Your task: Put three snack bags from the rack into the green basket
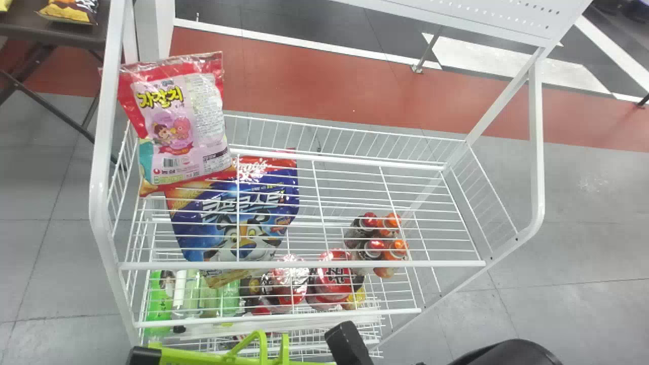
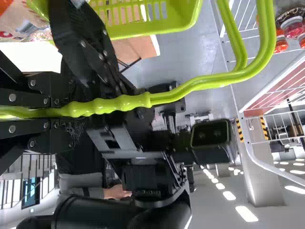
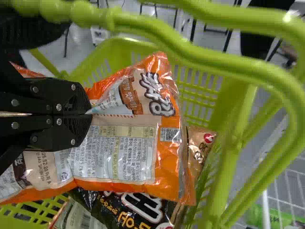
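Note:
On the rack [image 1: 296, 264], a red-and-pink snack bag [image 1: 187, 126] leans at the left, over a blue bag [image 1: 243, 218]. At the bottom edge, the green basket's handle [image 1: 203, 358] lies between black parts; which gripper they belong to I cannot tell. In the left wrist view, my left gripper [image 2: 57, 112] is shut on the handle [image 2: 190, 88]. My right gripper [image 3: 83, 113] is shut on an orange snack bag [image 3: 124, 160] over the green basket [image 3: 233, 124]. Beneath it, a black bag [image 3: 116, 210] and a brown bag [image 3: 198, 148] lie inside.
Drink bottles [image 1: 380, 238], red-lidded containers [image 1: 332, 279] and green bottles [image 1: 161, 304] stand in the rack's lower part. White posts and rails [image 1: 536, 152] frame it. A dark table [image 1: 30, 23] with snack bags is at the back left.

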Tool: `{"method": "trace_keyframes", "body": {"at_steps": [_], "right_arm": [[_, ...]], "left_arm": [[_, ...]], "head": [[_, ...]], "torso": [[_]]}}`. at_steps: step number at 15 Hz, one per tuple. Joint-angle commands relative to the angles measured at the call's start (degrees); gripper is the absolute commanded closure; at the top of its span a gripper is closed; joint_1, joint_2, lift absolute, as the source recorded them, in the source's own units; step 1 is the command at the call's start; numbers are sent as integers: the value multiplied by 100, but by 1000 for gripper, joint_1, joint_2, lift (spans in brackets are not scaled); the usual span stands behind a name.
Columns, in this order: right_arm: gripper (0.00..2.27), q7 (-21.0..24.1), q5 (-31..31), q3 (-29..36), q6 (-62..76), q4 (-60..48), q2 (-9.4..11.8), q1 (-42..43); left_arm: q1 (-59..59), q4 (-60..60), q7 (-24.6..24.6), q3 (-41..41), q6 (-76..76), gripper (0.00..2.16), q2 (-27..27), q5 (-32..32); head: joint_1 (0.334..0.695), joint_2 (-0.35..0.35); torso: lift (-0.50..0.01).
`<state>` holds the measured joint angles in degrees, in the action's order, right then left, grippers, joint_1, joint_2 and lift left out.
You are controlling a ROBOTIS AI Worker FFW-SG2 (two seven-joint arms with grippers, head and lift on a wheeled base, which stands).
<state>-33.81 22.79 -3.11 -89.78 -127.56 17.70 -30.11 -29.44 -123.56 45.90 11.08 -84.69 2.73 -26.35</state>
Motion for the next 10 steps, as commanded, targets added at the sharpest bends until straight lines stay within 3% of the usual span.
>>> {"method": "trace_keyframes", "body": {"at_steps": [1,4,5,6,7,10], "right_arm": [[2078,270,-249,30,-30,-23,67,-56],[1717,753,-337,346,-30,-295,67,-170],[1197,762,-328,434,-30,-436,67,-197],[171,762,-337,495,-30,-638,67,-258],[-1,779,-337,539,-30,-823,67,-329],[53,1034,-337,768,-30,-1623,23,-540]], "left_arm": [[0,8,15,-1,0,2047,0,-1],[0,8,15,8,0,2047,0,-1],[0,8,15,8,0,2047,0,-1],[0,8,15,8,0,2047,0,-1],[-9,8,24,8,0,2047,0,-1],[-35,8,41,-19,18,2047,0,-1]], "head": [[695,-350],[695,-350],[695,-350],[695,-350],[695,-350],[695,-350]], "torso": [[0],[0],[0],[0],[0],[0]]}}
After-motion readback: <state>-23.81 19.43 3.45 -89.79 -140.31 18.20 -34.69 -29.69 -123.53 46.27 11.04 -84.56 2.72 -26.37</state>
